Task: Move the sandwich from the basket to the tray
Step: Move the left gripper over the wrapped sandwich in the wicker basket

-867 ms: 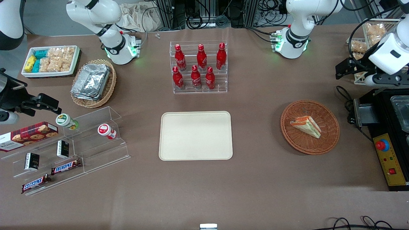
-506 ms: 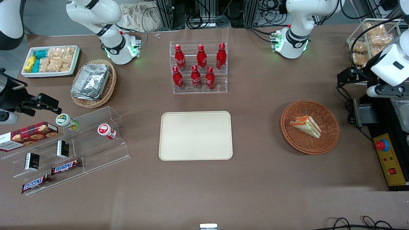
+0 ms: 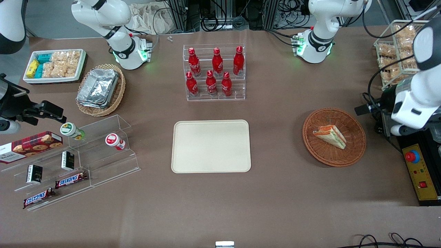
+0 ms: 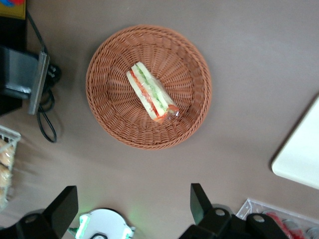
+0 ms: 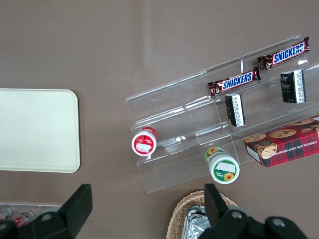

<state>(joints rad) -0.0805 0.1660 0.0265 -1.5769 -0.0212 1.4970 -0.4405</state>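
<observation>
The sandwich lies in the basket at the right of the front view, a triangular wedge of pale bread with orange, red and green layers under a glossy clear wrap. The basket is round, shallow, reddish-brown wicker with a fine radial weave, seen whole in the wrist view, where the sandwich rests on its side near the middle, cut edge up. The tray, in the centre of the front view, is a flat cream plastic rectangle with rounded corners and a low rim; one corner appears in the wrist view. It sits well apart from the basket on the matte brown table. The gripper hangs above the table near the basket, its two black fingers spread wide and holding nothing. In the front view the left arm stands at the right edge, beside the basket.
</observation>
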